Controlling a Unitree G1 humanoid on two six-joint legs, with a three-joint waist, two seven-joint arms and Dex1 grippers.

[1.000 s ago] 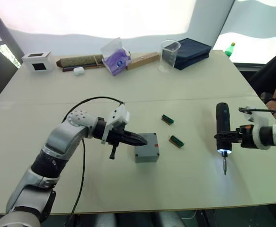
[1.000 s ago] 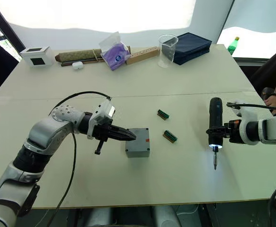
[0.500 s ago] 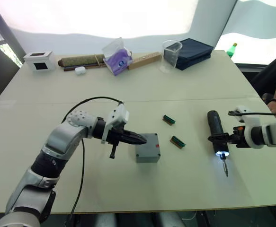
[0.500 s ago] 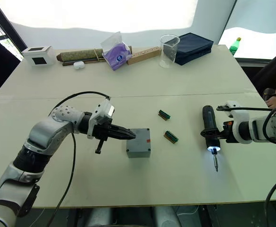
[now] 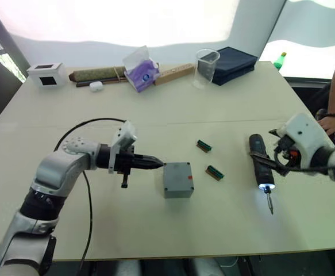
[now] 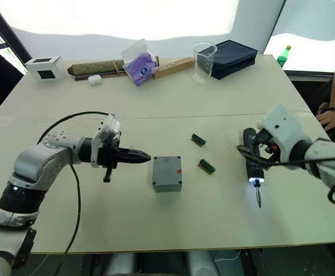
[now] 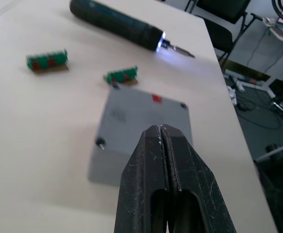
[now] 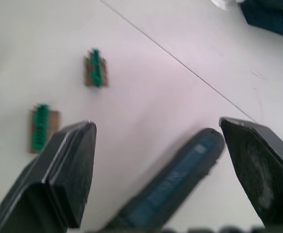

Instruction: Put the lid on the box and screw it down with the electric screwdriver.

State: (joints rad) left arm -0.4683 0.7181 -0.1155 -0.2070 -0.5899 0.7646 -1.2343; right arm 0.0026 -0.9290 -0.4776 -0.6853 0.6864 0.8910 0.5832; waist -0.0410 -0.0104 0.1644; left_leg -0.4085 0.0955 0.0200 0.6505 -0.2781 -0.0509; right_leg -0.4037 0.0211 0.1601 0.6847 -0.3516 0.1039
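- Lying flat on the table [image 5: 52, 115], the electric screwdriver [image 5: 261, 167] is glowing at its tip — the right gripper [image 8: 160, 179] is gaping wide above it, gripping nothing.
- Lid [image 7: 143, 116] is sitting on the box [image 5: 177, 179]; left gripper [image 5: 154, 163] is hovering pinched together, empty, just beside.
- Screwing down is looking done.

The box [image 5: 177, 179] sits mid-counter [image 5: 156, 224] with the lid [image 7: 143, 115] on it. Two small connector pieces [image 5: 204, 145] lie just to its right; further right lies the electric screwdriver [image 5: 260, 168], seemingly flat on the counter. The left gripper [image 5: 158, 164] is just left of the box. A beaker [image 5: 205, 68] stands along the far edge.
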